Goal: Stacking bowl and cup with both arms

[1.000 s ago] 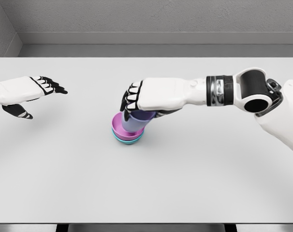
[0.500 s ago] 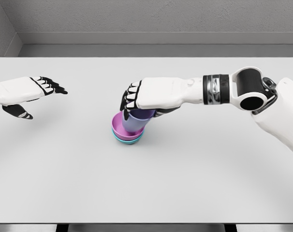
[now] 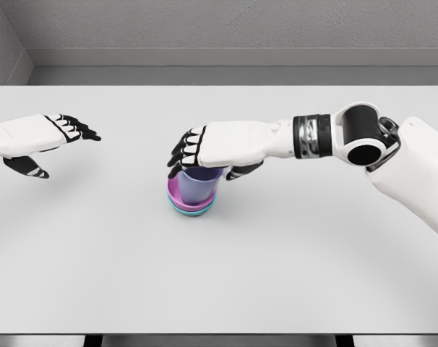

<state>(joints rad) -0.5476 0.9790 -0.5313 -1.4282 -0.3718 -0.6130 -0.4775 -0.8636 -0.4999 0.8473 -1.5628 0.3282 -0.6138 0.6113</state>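
Observation:
A lilac cup [image 3: 199,186] stands upright inside a pink bowl [image 3: 173,189], which is nested in a teal bowl [image 3: 191,212] at the middle of the table. My right hand [image 3: 204,166] hovers directly over the cup's rim. Its fingers [image 3: 180,153] are spread out to the left and the thumb [image 3: 237,172] stands off to the right of the cup, so the hand is open. My left hand [image 3: 60,148] rests open at the far left, well apart from the stack, holding nothing.
The white table [image 3: 313,253] runs to a grey back wall. My right forearm [image 3: 313,136] stretches across the right half above the surface.
The cup has gone from tilted in my right hand to upright in the pink bowl. The right fingers have uncurled and spread off it. The left hand has not moved.

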